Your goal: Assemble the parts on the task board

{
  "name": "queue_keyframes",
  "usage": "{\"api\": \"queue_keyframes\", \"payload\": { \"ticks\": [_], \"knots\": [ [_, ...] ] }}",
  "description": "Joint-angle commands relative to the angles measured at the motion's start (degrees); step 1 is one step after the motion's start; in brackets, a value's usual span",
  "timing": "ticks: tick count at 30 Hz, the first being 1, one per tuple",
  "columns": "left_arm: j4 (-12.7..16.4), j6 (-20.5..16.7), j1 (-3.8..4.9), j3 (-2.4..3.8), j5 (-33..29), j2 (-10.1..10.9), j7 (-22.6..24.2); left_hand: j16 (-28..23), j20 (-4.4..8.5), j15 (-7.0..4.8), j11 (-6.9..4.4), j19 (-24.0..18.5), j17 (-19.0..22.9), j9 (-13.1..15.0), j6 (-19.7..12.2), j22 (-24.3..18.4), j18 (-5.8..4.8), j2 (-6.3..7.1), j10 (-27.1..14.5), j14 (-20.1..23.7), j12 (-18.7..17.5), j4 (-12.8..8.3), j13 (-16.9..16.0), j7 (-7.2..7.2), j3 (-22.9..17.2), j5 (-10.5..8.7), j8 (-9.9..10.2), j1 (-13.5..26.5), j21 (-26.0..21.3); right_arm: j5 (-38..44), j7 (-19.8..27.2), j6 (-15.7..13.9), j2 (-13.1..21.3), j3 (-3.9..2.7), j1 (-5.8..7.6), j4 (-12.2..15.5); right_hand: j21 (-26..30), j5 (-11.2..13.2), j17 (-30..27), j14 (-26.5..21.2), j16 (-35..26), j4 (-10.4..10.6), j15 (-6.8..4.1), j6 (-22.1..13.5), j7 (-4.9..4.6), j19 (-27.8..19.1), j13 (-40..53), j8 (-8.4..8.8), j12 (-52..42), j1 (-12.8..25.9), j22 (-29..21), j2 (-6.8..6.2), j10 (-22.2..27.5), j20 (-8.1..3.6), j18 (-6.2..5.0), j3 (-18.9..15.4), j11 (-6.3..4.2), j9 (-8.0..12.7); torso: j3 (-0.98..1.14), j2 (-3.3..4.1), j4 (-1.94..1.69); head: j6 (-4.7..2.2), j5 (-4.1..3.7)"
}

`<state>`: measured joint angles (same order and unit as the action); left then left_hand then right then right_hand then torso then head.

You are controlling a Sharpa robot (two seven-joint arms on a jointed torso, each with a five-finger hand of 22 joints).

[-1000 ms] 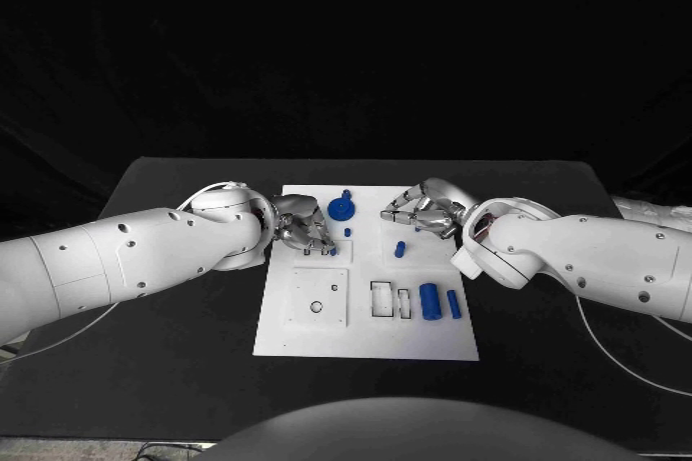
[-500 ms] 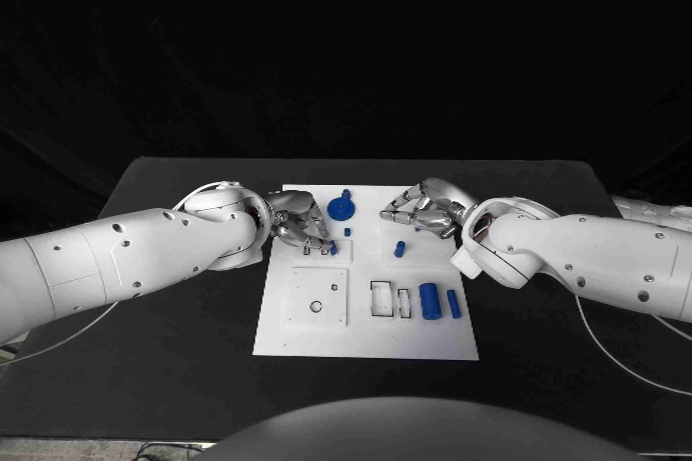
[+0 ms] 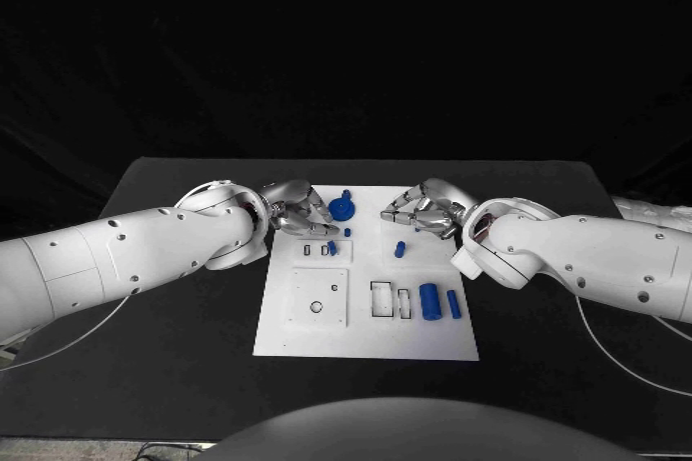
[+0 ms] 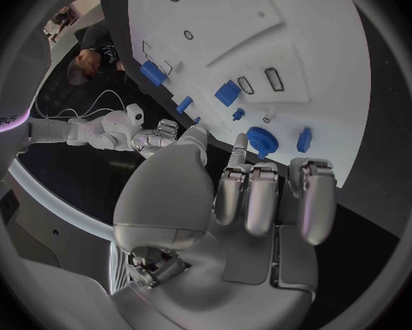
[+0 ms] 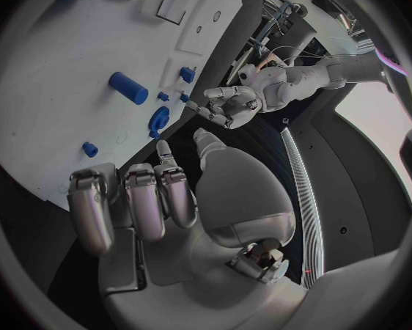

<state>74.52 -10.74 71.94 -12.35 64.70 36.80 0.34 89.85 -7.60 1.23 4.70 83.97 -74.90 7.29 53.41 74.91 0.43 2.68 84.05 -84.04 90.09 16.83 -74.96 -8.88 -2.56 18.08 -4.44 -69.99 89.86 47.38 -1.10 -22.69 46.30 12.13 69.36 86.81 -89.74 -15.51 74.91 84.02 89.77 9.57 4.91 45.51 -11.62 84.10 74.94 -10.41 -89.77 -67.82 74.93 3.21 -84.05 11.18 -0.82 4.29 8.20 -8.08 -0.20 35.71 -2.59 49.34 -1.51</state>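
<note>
Left hand [image 3: 299, 213]: empty. Its fingers are partly curled and apart; your wrist camera shows nothing between them.
Right hand [image 3: 420, 210]: fingers curled inward above the far right part of the board. Nothing sits in them.
Board [image 3: 366, 326]: white plate in the middle of the black table [image 3: 173, 311], between the two hands.
Gear [image 3: 342, 207]: blue, at the far edge of the board, just beside the left fingertips [image 4: 242, 141], on the side toward the right hand.
Small pegs: one [image 3: 332, 247] lies just nearer you than the left fingers; another [image 3: 400, 248] lies just nearer you than the right fingers. Both run lengthwise toward you.
Large cylinder [image 3: 430, 300] and slim bar [image 3: 453, 302]: side by side on the near right part of the board, long axes running toward you, well back from both sets of fingers.
Key relation: the left hand is nearer the gear and the left peg; the right hand is nearer the cylinder and bar.
Judgement: you should expect the left hand to act next, and any reach for its peg means drawing the fingers back toward you.
</note>
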Motion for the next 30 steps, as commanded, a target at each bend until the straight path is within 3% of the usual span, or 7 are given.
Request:
{"api": "queue_keyframes", "payload": {
  "ticks": [1,7,12,16,21,26,30],
  "knots": [
    [0.7,-4.9,0.05,0.06,-4.9,0.5,1.3,0.1,-0.43,0.22,0.18,6.0,-15.1,0.1,0.8,15.1,-0.43,-0.3,6.0,-6.0,-0.1,0.0,-15.0,0.36,0.9,0.25,-0.7,1.0,0.1,0.6,0.0,0.8,0.0,-0.01,-0.06,0.0,-0.3,-0.4,15.1,6.0,0.2,0.3,0.44,0.4,-0.7,5.9,15.1,-0.22,-0.2,0.3,15.1,0.42,-5.9,0.34,0.82,0.0,0.27,-0.1,0.0,0.03,0.05,-0.02,0.14],
    [3.2,-4.1,2.55,0.11,-4.9,2.1,-4.1,0.1,0.23,-1.27,-1.93,6.0,-15.1,2.8,7.2,15.1,-0.43,-1.88,6.0,-6.0,-0.1,0.0,-15.0,3.02,4.2,-0.38,-5.1,5.1,0.1,0.6,-0.1,0.7,0.1,-0.01,-0.07,0.1,-0.3,-0.4,15.1,6.0,0.2,0.3,0.44,0.4,-0.7,5.9,15.1,-0.22,-0.2,0.3,15.1,0.42,-5.9,0.34,0.82,0.0,0.27,-0.1,-0.03,0.05,-0.04,0.15,-0.03],
    [5.6,4.5,6.26,0.11,-2.8,2.9,-12.6,0.1,1.05,-2.68,-3.56,6.0,-15.1,6.3,10.5,15.1,-0.43,-3.37,6.0,-6.0,-0.1,0.0,-15.0,4.4,7.4,-6.22,-8.2,9.9,0.1,0.6,-0.1,0.6,0.1,-0.01,-0.08,0.0,-0.3,-0.4,15.1,6.0,0.2,0.3,0.44,0.4,-0.7,5.9,15.1,-0.22,-0.2,0.3,15.1,0.42,-5.9,0.34,0.82,0.0,0.27,-0.1,0.03,0.01,-0.06,0.31,0.33],
    [6.6,11.9,8.17,0.12,-2.8,2.7,-17.1,0.1,1.37,-3.1,-3.79,6.0,-15.1,7.9,9.9,15.1,-0.43,-4.11,6.0,-6.0,-0.1,-0.4,-15.0,4.63,7.1,-8.76,-8.3,5.5,0.1,0.6,-0.1,0.7,-0.1,-0.01,-0.08,0.0,-0.3,-0.4,15.1,6.0,0.2,0.3,0.44,0.4,-0.7,5.9,15.1,-0.22,-0.2,0.3,15.1,0.42,-5.9,0.34,0.82,0.0,0.27,-0.1,0.05,-0.02,0.06,0.37,0.54],
    [6.3,18.6,8.93,0.1,-5.8,1.8,-19.4,0.1,1.42,-3.14,-3.5,6.0,-15.1,10.3,7.7,15.1,-0.43,-6.37,6.0,-6.0,-0.1,-0.3,-15.0,4.32,6.6,-14.8,-8.4,-0.9,0.1,0.6,-0.2,0.8,-0.3,-0.01,-0.08,0.0,-0.3,-0.4,15.1,6.0,0.2,0.4,0.45,0.5,-0.7,5.9,15.1,-0.32,-0.2,0.4,15.1,0.44,-5.9,0.36,0.82,0.0,0.28,-0.1,-0.02,0.07,0.14,0.18,0.64],
    [5.6,22.8,9.11,0.05,-7.6,1.0,-21.3,0.1,1.14,-3.54,-4.37,6.0,-15.1,14.2,9.6,15.1,-0.43,-8.6,6.0,-6.0,-0.1,-0.1,-15.0,5.28,7.7,-15.4,-12.0,-1.3,0.1,0.6,-0.3,0.9,-0.3,0.0,-0.08,-0.1,-0.3,-0.4,15.1,6.0,0.2,0.4,0.45,0.5,-0.7,5.9,15.1,-0.32,-0.2,0.4,15.1,0.44,-5.9,0.36,0.82,0.0,0.28,-0.1,0.06,0.08,0.06,0.34,0.71],
    [5.2,25.3,9.1,0.02,-8.0,0.7,-23.5,0.1,1.1,-4.1,-5.23,6.0,-15.1,18.0,10.5,15.1,-0.43,-10.86,6.0,-6.0,-0.1,-0.1,-15.0,6.22,10.3,-15.31,-15.1,2.4,0.1,0.6,-0.3,0.9,-0.3,0.0,-0.13,-0.2,-0.3,-0.4,15.1,6.0,0.2,0.4,0.45,0.5,-0.7,5.9,15.1,-0.32,-0.2,0.4,15.1,0.44,-5.9,0.36,0.82,0.0,0.28,-0.1,0.0,0.08,0.04,0.4,0.68]
  ]
}}
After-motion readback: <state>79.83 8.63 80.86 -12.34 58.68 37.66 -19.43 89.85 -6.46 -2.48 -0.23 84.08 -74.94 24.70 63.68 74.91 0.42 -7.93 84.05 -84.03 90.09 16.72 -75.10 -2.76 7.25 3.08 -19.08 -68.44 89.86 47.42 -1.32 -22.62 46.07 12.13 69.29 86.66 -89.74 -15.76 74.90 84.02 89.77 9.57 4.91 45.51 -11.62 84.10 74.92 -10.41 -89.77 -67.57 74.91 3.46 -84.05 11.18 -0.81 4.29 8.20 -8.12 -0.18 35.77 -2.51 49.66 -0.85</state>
